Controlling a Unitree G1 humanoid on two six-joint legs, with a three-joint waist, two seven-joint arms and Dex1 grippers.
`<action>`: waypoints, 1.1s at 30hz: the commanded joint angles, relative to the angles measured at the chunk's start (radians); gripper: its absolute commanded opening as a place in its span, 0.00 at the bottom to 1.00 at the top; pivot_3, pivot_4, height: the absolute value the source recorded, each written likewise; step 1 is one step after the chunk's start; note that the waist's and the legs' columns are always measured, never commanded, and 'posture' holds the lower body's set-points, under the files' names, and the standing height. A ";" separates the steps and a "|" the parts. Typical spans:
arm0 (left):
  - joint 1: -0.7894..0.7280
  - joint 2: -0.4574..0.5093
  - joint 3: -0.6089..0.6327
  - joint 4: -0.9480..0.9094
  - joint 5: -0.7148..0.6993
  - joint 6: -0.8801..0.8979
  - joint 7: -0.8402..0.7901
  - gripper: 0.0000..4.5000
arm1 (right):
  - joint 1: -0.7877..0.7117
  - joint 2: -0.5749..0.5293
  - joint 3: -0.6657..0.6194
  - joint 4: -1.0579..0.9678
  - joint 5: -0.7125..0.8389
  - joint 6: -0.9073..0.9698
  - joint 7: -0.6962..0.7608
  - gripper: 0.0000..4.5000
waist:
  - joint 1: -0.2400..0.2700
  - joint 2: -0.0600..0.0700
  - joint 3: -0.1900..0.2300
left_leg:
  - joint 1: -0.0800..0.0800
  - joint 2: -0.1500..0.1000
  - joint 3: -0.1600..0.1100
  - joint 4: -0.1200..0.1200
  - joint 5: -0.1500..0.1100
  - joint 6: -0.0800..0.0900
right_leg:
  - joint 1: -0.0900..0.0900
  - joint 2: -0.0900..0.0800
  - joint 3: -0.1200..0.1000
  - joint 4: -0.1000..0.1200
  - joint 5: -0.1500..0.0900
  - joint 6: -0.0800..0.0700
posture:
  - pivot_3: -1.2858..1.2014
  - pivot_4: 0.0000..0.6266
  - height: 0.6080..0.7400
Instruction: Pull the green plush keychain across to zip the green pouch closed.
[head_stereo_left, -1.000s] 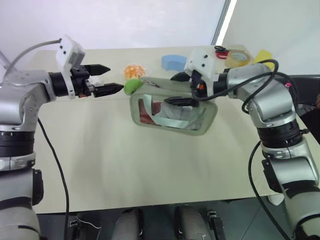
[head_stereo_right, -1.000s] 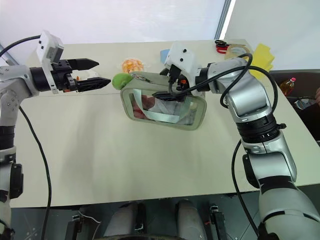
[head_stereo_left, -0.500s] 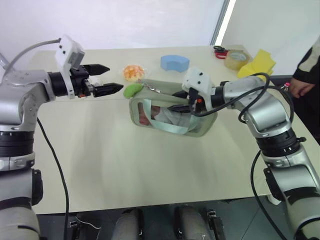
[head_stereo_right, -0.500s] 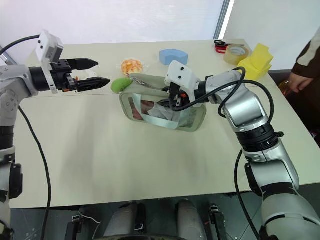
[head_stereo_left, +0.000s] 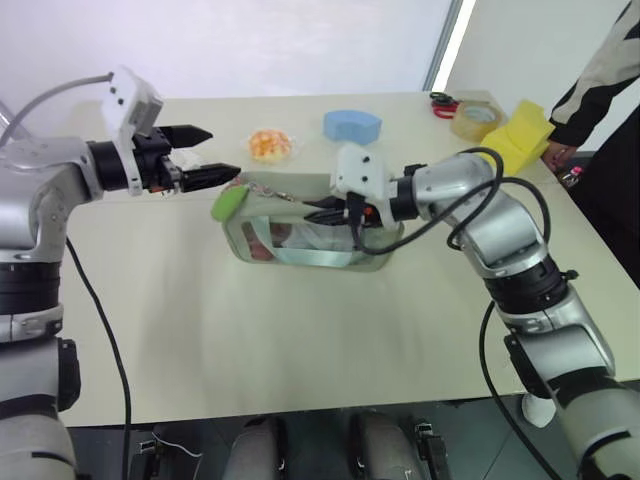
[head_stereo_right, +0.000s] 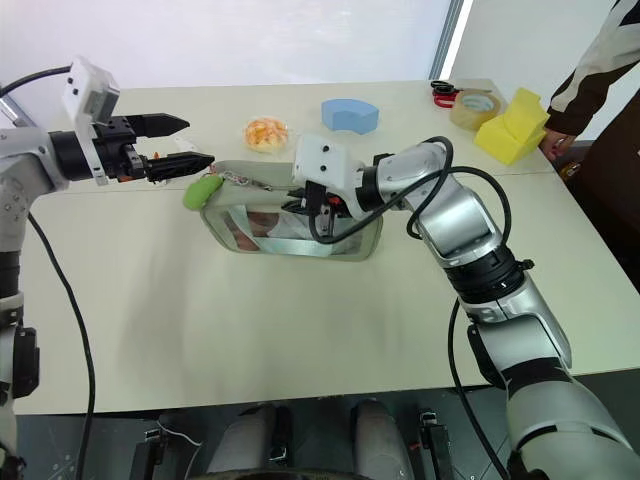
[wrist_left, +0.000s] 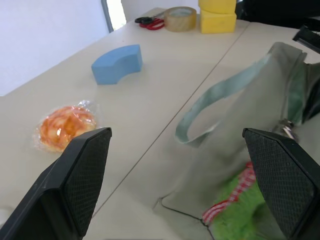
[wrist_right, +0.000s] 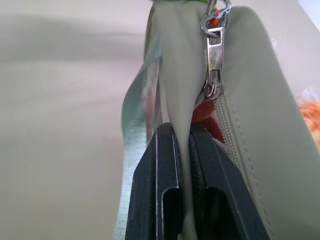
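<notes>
The green pouch (head_stereo_left: 300, 240) lies on the table with its clear window facing me. My right gripper (head_stereo_left: 326, 213) is shut on the pouch's top edge; in the right wrist view its fingers (wrist_right: 165, 165) pinch the sage fabric just beside the metal zipper pull (wrist_right: 214, 50). The green plush keychain (head_stereo_left: 226, 204) hangs off the pouch's left corner on a short chain. My left gripper (head_stereo_left: 216, 152) hovers open just above and left of the keychain, holding nothing. In the left wrist view the keychain (wrist_left: 240, 220) sits low between the wide-apart fingers (wrist_left: 80, 175).
Behind the pouch lie a wrapped orange-white fuzzy ball (head_stereo_left: 268, 145) and a blue curved foam block (head_stereo_left: 351, 125). A tape roll (head_stereo_left: 473, 118), red scissors (head_stereo_left: 440, 100) and yellow sponge blocks (head_stereo_left: 518, 125) sit at the far right corner, where a person (head_stereo_left: 600, 80) stands.
My right gripper has shut on the pouch's top edge and dragged the pouch left, bringing the keychain under the still left gripper. A person has stepped in at the right.
</notes>
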 joint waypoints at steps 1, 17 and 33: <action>-0.001 0.013 0.028 -0.027 0.000 -0.018 0.000 1.00 | -0.010 -0.024 -0.006 -0.030 0.002 0.022 0.022 0.01 | 0.000 0.000 0.000 | 0.000 0.000 0.000 0.000 0.000 0.000 | 0.000 0.000 0.000 0.000 0.000 0.000 | 0.52 0.24 1.00; -0.013 -0.008 0.016 -0.011 0.008 -0.039 -0.004 1.00 | -0.091 -0.023 -0.015 0.015 0.006 0.090 0.025 0.01 | -0.002 0.000 0.000 | 0.000 0.000 0.000 0.000 0.000 0.000 | 0.000 0.000 0.000 0.000 0.000 0.000 | 0.52 0.24 1.00; -0.007 -0.017 0.024 -0.016 0.015 -0.044 0.001 1.00 | -0.093 0.003 0.009 0.032 -0.007 0.152 -0.013 0.25 | -0.004 0.000 0.000 | 0.000 0.000 0.000 0.000 0.000 0.000 | 0.000 0.000 0.000 0.000 0.000 0.000 | 0.52 0.24 1.00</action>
